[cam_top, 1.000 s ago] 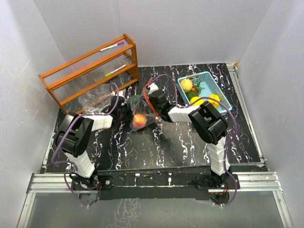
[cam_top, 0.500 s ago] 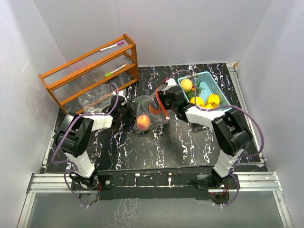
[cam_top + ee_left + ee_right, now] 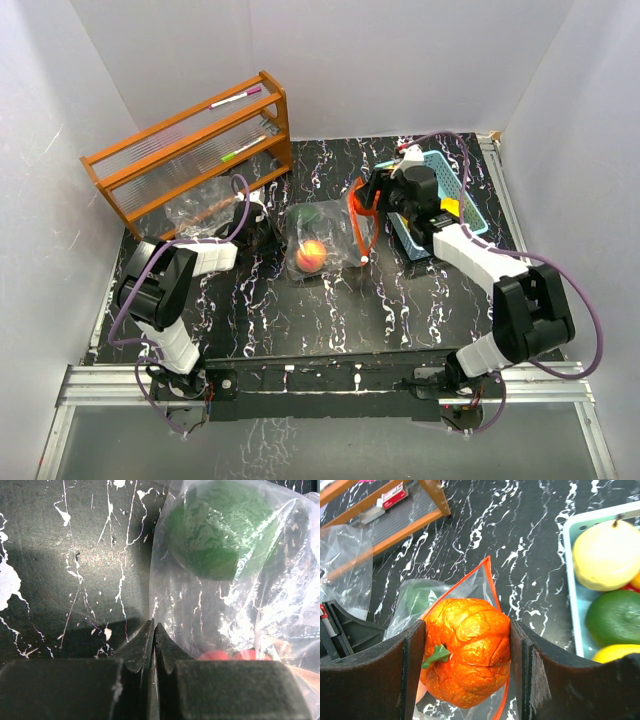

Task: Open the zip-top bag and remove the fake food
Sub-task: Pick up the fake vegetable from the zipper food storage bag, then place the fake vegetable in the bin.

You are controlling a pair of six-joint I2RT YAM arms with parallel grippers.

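Right gripper (image 3: 467, 630): grasping the orange pumpkin (image 3: 465, 650). Both finger pads press on its flanks, with the green stem toward one finger. You hold it raised over the table (image 3: 300, 310).

Directly under the pumpkin is the orange-trimmed mouth of the zip-top bag (image 3: 487, 577). The trim runs up behind the pumpkin and down past its lower side. The wrist view is crowded here, so you cannot tell for sure whether the pumpkin is fully out of the mouth. No film shows over its face.

Beside your right gripper, on the side away from the left arm, sits the teal basket (image 3: 568, 570). In it are a pale yellow fruit (image 3: 605, 555), a green fruit (image 3: 615, 617) below that, and a sliver of yellow at the frame edge.

Left gripper (image 3: 154, 630): clenched, tips together with no gap. The bag's clear edge runs straight into the pinch, so it is grasping the film at the table surface.

Just ahead of your left fingertips, inside the bag, lies a dark green fruit (image 3: 220, 535). A peach fruit (image 3: 311, 253) lies in the bag too, between your two grippers.

Beyond the left gripper is a crumpled clear bag (image 3: 200, 205), and past it the wooden rack (image 3: 190, 150).
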